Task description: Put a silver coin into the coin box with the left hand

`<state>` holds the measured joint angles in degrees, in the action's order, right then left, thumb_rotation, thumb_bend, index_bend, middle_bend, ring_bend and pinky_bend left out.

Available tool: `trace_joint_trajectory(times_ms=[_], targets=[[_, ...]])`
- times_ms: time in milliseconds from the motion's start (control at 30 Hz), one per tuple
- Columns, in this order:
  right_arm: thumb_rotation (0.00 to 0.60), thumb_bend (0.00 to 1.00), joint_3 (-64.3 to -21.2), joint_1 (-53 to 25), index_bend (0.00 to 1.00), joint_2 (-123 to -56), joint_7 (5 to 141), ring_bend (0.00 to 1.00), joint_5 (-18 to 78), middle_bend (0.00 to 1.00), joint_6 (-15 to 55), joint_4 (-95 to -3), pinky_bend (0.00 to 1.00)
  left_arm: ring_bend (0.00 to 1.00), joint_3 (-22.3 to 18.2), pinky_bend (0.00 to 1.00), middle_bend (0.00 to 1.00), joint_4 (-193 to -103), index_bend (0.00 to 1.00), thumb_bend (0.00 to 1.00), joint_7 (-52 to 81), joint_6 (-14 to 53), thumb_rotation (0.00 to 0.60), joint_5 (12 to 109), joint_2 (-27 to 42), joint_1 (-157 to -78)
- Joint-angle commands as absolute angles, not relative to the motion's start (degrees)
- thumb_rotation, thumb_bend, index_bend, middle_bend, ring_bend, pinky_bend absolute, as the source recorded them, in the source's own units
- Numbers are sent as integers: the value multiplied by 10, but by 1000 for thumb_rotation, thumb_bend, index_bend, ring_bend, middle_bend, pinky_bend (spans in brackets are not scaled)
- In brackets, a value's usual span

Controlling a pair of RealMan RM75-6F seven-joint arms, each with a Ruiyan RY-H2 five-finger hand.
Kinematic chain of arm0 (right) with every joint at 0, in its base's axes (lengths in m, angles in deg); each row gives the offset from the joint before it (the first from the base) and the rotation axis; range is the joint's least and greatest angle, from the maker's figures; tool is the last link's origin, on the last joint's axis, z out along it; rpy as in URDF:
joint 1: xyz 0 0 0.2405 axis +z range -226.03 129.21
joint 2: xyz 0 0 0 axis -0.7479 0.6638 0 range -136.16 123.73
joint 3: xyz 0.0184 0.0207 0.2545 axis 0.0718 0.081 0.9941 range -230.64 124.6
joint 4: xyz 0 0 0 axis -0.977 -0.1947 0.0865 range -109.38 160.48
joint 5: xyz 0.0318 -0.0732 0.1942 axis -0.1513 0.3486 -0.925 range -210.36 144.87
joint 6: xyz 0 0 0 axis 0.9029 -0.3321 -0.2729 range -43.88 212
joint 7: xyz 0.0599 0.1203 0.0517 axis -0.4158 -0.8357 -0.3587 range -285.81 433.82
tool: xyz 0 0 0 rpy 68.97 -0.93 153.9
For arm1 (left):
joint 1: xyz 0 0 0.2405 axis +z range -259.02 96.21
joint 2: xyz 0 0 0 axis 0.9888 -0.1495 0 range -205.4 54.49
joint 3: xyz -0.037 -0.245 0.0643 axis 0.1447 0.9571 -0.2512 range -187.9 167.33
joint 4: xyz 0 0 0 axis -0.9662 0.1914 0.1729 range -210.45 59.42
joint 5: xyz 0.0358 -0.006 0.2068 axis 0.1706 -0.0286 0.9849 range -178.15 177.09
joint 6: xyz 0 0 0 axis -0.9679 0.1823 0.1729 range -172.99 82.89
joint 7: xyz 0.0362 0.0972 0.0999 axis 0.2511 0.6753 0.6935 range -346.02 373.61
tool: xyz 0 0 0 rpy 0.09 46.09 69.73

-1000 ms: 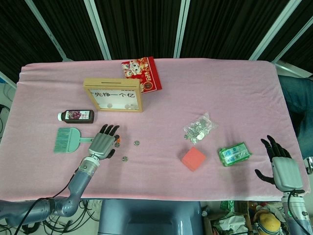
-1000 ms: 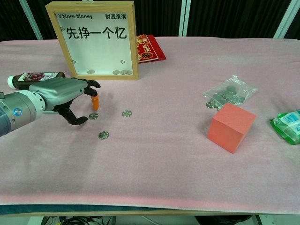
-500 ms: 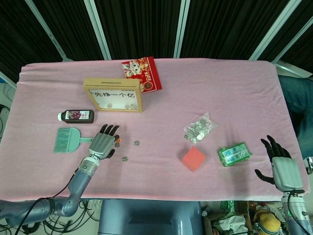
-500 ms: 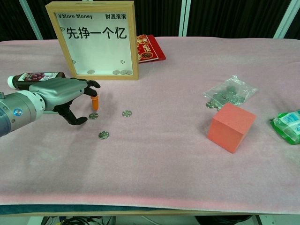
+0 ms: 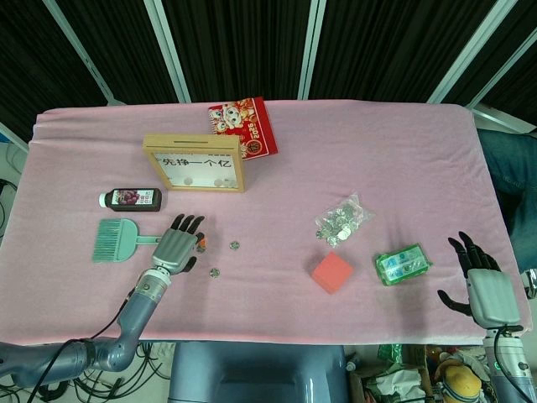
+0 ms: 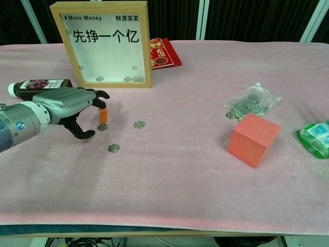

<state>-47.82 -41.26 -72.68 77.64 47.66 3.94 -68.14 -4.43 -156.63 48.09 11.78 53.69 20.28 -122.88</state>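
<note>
just beside left hand (image 6: 69,105), silver coin (image 6: 103,127)

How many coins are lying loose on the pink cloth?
3. One by the left hand fingers, one just right of it, one nearer the front. More sit in the bag and box.

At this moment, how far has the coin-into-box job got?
Only the reach is done for this coin yet. The left robot hand is down over the loose coin by its orange fingertip, but no coin is lifted. Picking it up and dropping it into the coin box remain. The right robot hand waits open at the table edge.
</note>
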Motion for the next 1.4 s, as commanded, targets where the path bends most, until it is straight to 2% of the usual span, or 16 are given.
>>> trace_joint_trajectory(times_ms=[33,1400], targets=[[600,129,-479,-413,103,-727,777,105,477,0,40,-682,194,0,-45,0,49,-1566,418,384,482,118,600,536,202,-1229],[600,129,-479,-412,104,-727,777,105,475,0,42,-683,194,0,-43,0,44,-1536,422,384,489,101,600,522,219,-1239]])
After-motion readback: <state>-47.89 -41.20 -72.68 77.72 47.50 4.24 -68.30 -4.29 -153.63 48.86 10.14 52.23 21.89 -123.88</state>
